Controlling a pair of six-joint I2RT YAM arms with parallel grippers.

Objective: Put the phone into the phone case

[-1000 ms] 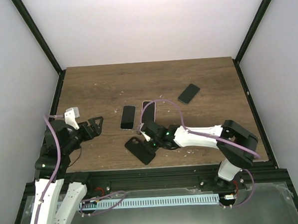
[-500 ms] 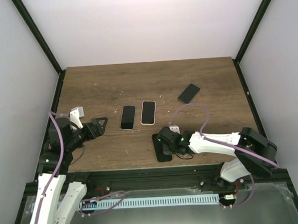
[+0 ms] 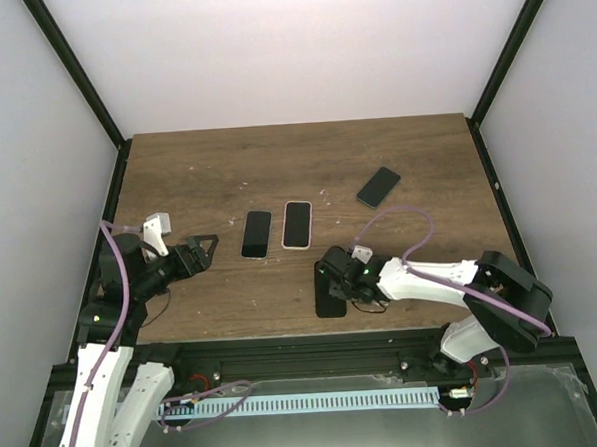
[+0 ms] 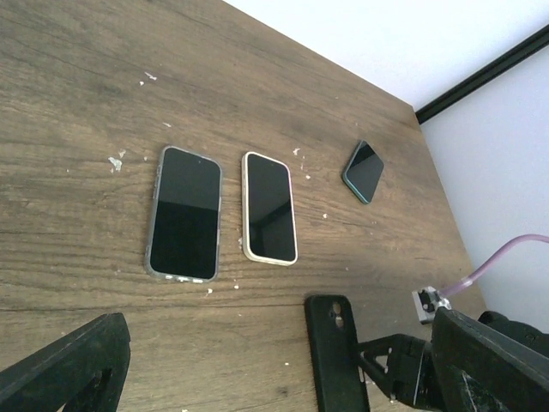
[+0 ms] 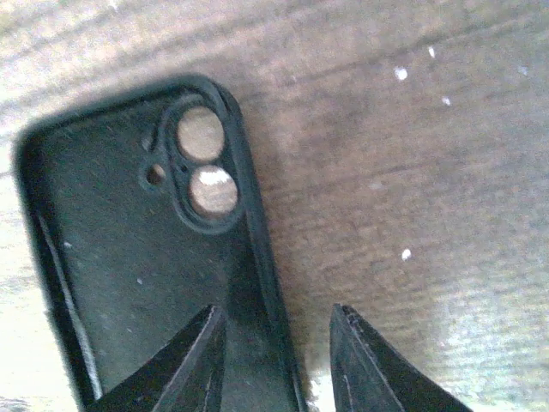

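The black phone case (image 3: 330, 289) lies flat near the table's front edge, inside up, with its camera holes at the far end (image 5: 202, 163). My right gripper (image 3: 342, 284) is low over its right side. The jaws stand apart across the case's right rim (image 5: 276, 313), one finger over the case and one over bare wood, gripping nothing. Three phones lie beyond, screens up: a dark grey-edged one (image 3: 257, 234), a cream-edged one (image 3: 298, 225) and a dark one (image 3: 379, 186) at the back right. My left gripper (image 3: 204, 249) hovers wide open to the left, holding nothing (image 4: 274, 335).
The wooden table (image 3: 206, 168) carries small white specks. Black frame posts run along both sides and white walls close in the space. The right arm's purple cable (image 3: 408, 218) loops above the table by the case.
My right gripper has dragged the case rightward and turned it to lie lengthwise, then its jaws have parted off it. The left gripper has shifted slightly toward the phones.
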